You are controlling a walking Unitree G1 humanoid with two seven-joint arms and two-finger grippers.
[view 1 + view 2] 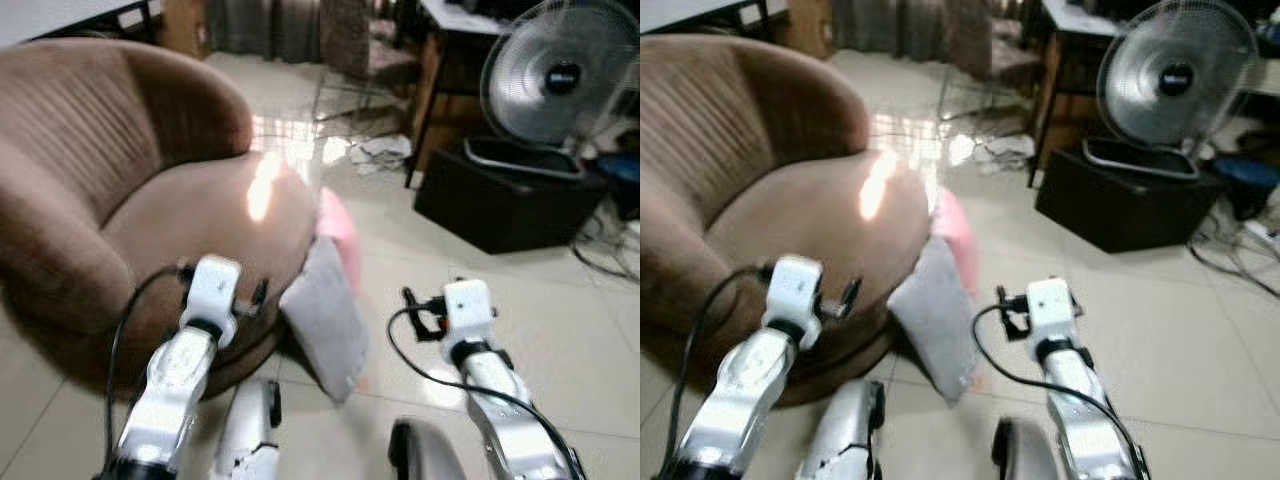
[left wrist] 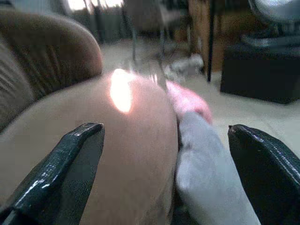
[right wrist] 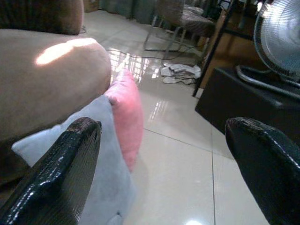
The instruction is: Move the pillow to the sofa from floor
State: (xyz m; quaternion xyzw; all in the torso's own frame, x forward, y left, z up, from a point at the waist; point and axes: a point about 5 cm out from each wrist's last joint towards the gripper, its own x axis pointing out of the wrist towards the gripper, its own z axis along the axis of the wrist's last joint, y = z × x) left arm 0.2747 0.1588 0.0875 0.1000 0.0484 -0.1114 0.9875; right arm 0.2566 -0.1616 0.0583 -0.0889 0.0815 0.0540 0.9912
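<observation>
Both jaws gape empty near the grey pillow (image 1: pixel 325 315) leaning against the sofa (image 1: pixel 120 210).

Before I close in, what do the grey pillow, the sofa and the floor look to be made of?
Grey pillow: soft matte fabric, probably stuffed, since it sags against the sofa. Sofa: brown plush, velvet-like upholstery with ribbed backrest and a sheen where light falls. Floor: glossy tiles, likely ceramic, with grout lines and reflections. Both pincers, left and right, are open.

Home living room, brown sofa (image 1: pixel 150 200), tiled floor (image 1: pixel 520 320), standing fan (image 1: pixel 560 75)
</observation>
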